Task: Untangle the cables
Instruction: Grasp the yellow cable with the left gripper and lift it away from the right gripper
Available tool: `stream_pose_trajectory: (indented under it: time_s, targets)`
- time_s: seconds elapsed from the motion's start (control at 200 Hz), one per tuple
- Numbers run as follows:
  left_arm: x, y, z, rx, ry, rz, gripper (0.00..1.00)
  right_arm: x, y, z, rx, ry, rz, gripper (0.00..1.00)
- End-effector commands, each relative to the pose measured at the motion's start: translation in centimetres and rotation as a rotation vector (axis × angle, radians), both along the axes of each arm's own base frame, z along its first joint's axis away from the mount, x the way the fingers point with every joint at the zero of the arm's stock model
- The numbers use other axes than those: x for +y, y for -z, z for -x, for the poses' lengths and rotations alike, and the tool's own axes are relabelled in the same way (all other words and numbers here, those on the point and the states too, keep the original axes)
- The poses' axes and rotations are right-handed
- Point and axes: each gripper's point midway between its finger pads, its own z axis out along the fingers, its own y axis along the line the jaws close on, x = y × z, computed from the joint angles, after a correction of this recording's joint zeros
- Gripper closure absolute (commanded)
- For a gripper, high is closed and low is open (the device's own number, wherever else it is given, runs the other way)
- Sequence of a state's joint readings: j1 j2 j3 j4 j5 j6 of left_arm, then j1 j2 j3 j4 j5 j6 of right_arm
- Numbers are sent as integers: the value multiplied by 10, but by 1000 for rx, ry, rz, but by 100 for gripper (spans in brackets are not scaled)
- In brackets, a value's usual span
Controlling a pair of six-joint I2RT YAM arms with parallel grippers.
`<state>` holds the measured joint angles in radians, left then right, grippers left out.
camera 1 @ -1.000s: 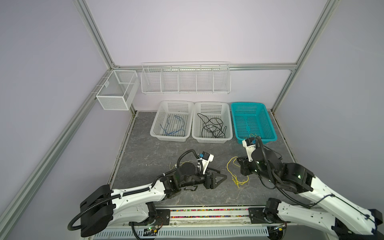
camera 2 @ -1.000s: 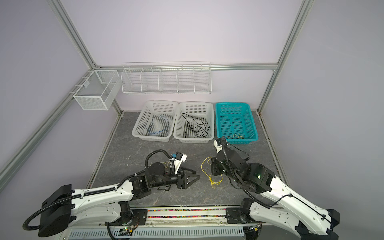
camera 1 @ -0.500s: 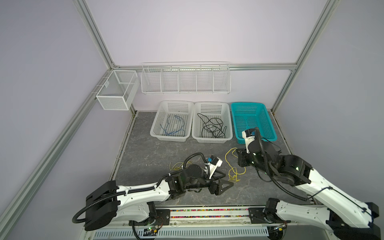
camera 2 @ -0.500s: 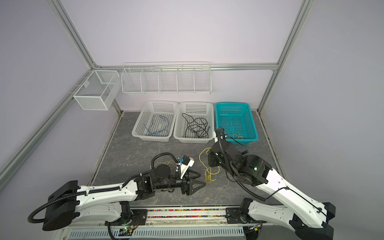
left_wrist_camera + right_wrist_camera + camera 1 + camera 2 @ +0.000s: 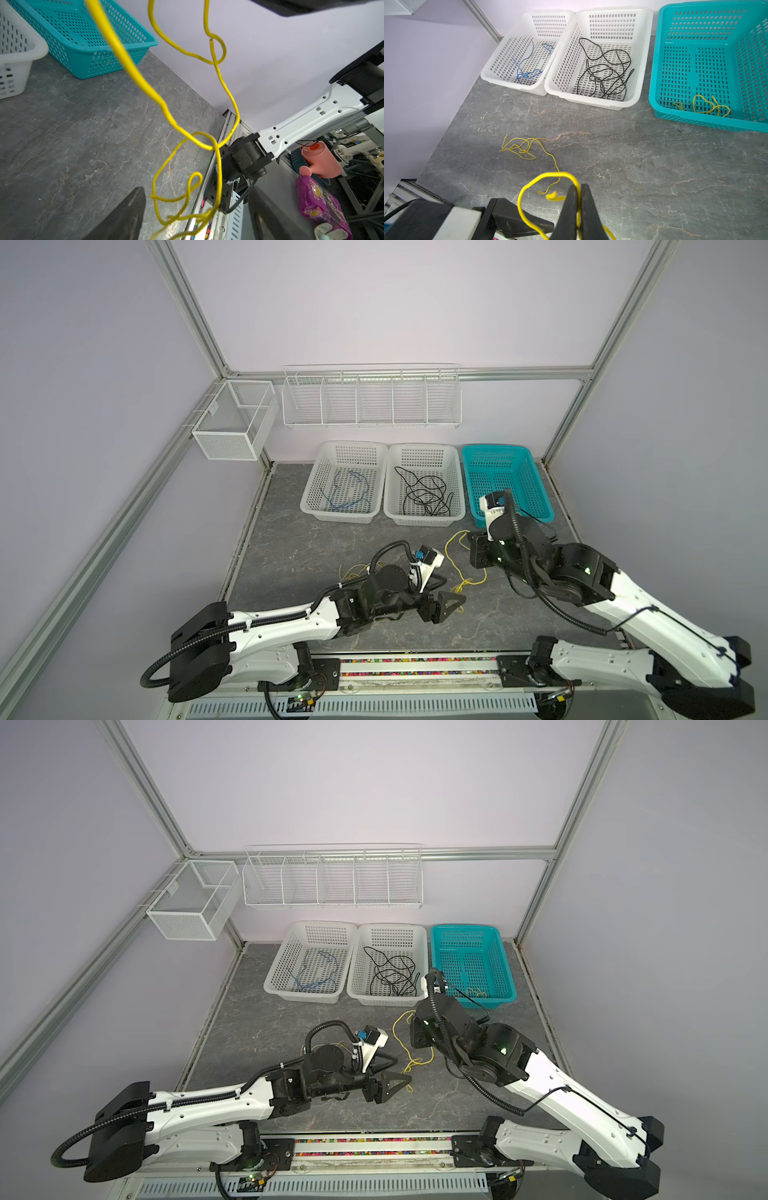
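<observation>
**Yellow strand held aloft, left pincer open**

Right gripper (image 5: 578, 186) clamped on the yellow cable (image 5: 527, 187), raised so its knots (image 5: 214, 145) hang free beneath. Left gripper (image 5: 448, 605) spread, empty, just beside the dangling lower end; probably ready to take a loop. Knots read plainly only in the left wrist view. Right wrist view shows clearly what the top views half hide: a second yellow clump (image 5: 521, 148) on the table beyond the shut jaws, and a yellow scrap (image 5: 714, 104) in the teal basket (image 5: 656, 62).

A yellow cable (image 5: 124, 58) hangs in tangled loops over the grey table (image 5: 62, 135), a teal basket (image 5: 99, 60) beyond.
</observation>
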<state>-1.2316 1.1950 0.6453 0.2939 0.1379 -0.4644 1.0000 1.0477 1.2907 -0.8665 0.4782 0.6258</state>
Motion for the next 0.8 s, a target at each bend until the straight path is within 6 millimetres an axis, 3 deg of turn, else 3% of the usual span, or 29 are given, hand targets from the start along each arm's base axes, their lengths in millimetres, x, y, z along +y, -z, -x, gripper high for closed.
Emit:
stream_pose_trajectory:
  time_s: [0.0, 0.17, 0.365, 0.455, 0.64, 0.795]
  targets:
    - [1, -8, -6, -69, -20, -3, 25, 17, -18, 4, -23, -35, -76, 93]
    - [0, -9, -2, -68, 5, 4, 41, 23, -22, 8, -41, -39, -70, 93]
    - [-6, -10, -4, -58, 4, 10, 36, 32, -24, 8, -47, -43, -75, 93]
    - [-4, -10, -4, -63, -4, 3, 40, 34, -26, 9, -54, -44, -66, 93]
    - [3, -13, -4, -69, -11, 3, 57, 35, -30, 10, -69, -43, -67, 93]
    - [3, -14, -3, -68, -10, 3, 78, 36, -31, 11, -74, -44, -68, 93]
